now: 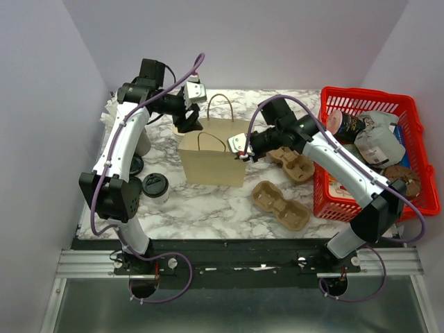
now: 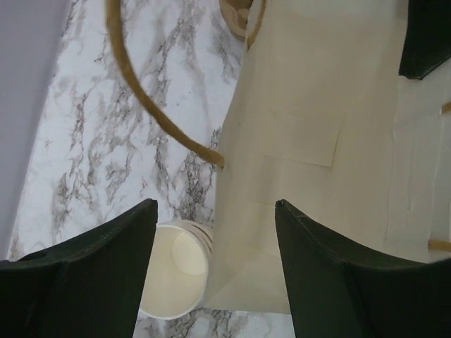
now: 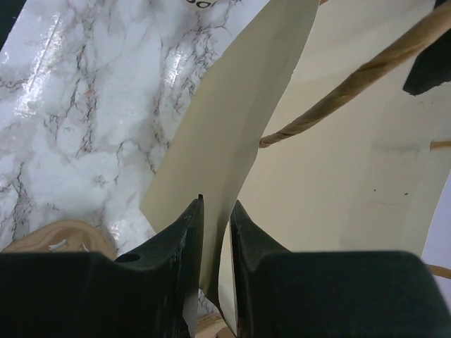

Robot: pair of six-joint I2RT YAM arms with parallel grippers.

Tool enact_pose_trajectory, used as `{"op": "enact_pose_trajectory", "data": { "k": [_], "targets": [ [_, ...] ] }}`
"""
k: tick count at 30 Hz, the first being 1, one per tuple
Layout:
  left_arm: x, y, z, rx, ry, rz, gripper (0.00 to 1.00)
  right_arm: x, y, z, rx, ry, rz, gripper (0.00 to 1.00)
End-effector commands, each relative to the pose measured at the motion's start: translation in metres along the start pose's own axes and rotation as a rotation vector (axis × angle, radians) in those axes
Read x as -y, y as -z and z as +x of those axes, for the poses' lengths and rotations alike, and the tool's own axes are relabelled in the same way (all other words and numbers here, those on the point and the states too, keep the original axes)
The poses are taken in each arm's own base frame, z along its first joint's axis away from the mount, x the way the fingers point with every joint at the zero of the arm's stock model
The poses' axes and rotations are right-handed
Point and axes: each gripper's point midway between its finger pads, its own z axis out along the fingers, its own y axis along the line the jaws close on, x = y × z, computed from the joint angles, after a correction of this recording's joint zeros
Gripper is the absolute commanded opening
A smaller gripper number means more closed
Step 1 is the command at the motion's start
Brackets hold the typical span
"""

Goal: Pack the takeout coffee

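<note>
At table centre I see my right gripper pinching the bag's three-o'clock edge, left gripper spread wide, holding nothing.

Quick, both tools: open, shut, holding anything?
Left tool: open, straddling the paper bag rim, not clamped.
Right tool: shut on the paper bag's edge.

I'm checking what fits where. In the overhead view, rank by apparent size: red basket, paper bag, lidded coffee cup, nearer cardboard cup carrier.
1. Red basket
2. Paper bag
3. Nearer cardboard cup carrier
4. Lidded coffee cup

The bag stands upright, nearer the camera, so its footprint is uncertain.
</note>
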Motion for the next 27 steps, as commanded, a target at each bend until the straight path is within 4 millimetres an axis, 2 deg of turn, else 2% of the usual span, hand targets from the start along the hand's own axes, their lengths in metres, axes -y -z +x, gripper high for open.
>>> {"op": "enact_pose_trajectory", "data": {
  "k": [1,4,6,7,9,11,16,18,19,20,23,27],
  "targets": [
    [0.024,-0.010,-0.003,0.000,-0.040,0.106,0.70,0.001,0.004,-0.005,-0.006,0.003,0.027,0.29],
    [0.022,-0.017,-0.002,-0.019,-0.051,0.114,0.62,0.001,0.004,-0.004,-0.014,0.003,0.029,0.29],
    [0.020,-0.023,0.006,-0.053,-0.034,0.122,0.56,0.001,0.005,-0.003,-0.020,0.004,0.029,0.29],
    [0.018,-0.023,0.001,-0.058,-0.047,0.117,0.48,0.000,0.004,-0.003,-0.023,0.003,0.027,0.29],
    [0.018,-0.027,0.008,-0.096,-0.021,0.134,0.42,-0.001,0.006,-0.003,-0.029,0.006,0.031,0.29],
    [0.018,-0.024,0.005,-0.104,-0.018,0.134,0.37,-0.002,0.007,-0.002,-0.035,0.002,0.031,0.29],
    [0.023,-0.023,0.010,-0.110,-0.018,0.141,0.34,-0.005,0.010,0.000,-0.044,-0.018,0.052,0.29],
    [0.026,-0.025,0.008,-0.096,-0.027,0.152,0.41,-0.005,0.008,0.002,-0.050,-0.028,0.053,0.29],
    [0.028,-0.026,0.008,-0.088,-0.022,0.159,0.50,-0.005,0.008,0.001,-0.049,-0.032,0.054,0.29],
    [0.026,-0.029,0.006,-0.076,-0.028,0.153,0.51,-0.005,0.008,0.002,-0.046,-0.036,0.054,0.30],
    [0.022,-0.034,0.004,-0.068,-0.031,0.145,0.50,-0.004,0.008,0.001,-0.051,-0.026,0.056,0.30],
    [0.022,-0.040,0.005,-0.070,-0.007,0.173,0.42,-0.002,0.010,0.001,-0.060,-0.022,0.065,0.30]
  ]
}}
